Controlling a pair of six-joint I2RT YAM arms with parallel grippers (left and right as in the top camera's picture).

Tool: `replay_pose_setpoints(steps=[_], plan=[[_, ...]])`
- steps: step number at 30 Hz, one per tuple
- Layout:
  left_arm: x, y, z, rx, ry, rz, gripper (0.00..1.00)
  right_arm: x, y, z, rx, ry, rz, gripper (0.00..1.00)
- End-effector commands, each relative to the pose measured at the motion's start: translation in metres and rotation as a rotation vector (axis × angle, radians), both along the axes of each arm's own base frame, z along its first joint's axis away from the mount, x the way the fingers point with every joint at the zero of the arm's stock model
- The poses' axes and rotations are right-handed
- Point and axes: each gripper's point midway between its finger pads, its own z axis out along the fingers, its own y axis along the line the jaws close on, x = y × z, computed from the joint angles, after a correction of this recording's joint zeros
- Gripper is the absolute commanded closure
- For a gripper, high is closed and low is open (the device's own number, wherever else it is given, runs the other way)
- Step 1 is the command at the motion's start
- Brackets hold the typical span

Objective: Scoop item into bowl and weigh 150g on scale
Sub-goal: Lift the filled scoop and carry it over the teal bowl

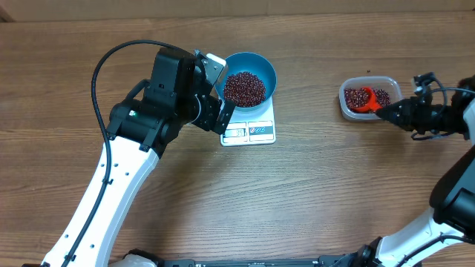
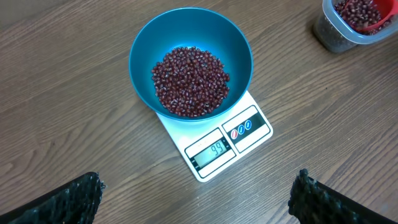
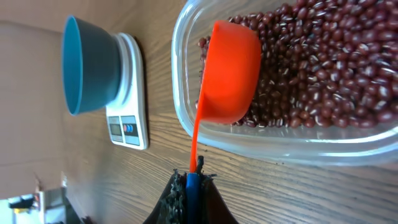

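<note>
Two arms work over a brown wooden table [image 1: 312,193] with a straight grain that runs from side to side. Its top is matte, with no cloth or mat on it. Past the far edge a plain tan strip shows, and too little of the room is visible to say more about it.

Near the middle of the far edge stands a small white scale [image 1: 252,132], with its display strip facing the near edge. A round blue bowl [image 1: 267,65] sits on the scale and covers most of the plate. The bowl holds a heap of dark red-brown beans [image 1: 244,87] that fills the bottom and leaves the upper wall bare. In the left wrist view the display reads 99.

The left claw [image 1: 221,93] hangs above the table just beside the left side of the scale. It is spread wide and grips nothing. Its two black fingertips [image 2: 74,199] show in the bottom corners of the left wrist view, with bare wood between them. A black cable [image 1: 104,67] loops over the left arm.

Toward the far right corner lies a clear plastic tub [image 1: 343,96], well apart from the scale, with more beans in it. The right claw [image 1: 386,110] reaches in from the right edge. It is pressed together on the thin handle of an orange-red scoop [image 1: 362,102]. The cup of the scoop lies inside the tub, resting on the beans at the end nearer the scale.
</note>
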Motion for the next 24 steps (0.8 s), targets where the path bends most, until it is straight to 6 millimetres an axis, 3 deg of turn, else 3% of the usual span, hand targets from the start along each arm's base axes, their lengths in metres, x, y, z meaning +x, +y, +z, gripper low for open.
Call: replay_pose_setpoints(steps=[1,14,19,24], plan=[[0.001,-0.001,0.006,-0.004,-0.017,-0.018,0.00,0.000,-0.004,0.008,0.063,-0.024,-0.033,0.96],[0.001,-0.001,0.006,-0.005,-0.016,-0.017,0.00,0.006,-0.002,0.049,0.308,-0.141,-0.101,0.96],[0.001,-0.001,0.006,-0.005,-0.017,-0.018,0.00,0.009,0.004,0.071,0.431,-0.189,-0.116,0.96],[0.001,-0.001,0.006,-0.004,-0.017,-0.018,0.00,0.010,0.023,0.076,0.464,-0.177,-0.078,0.97]])
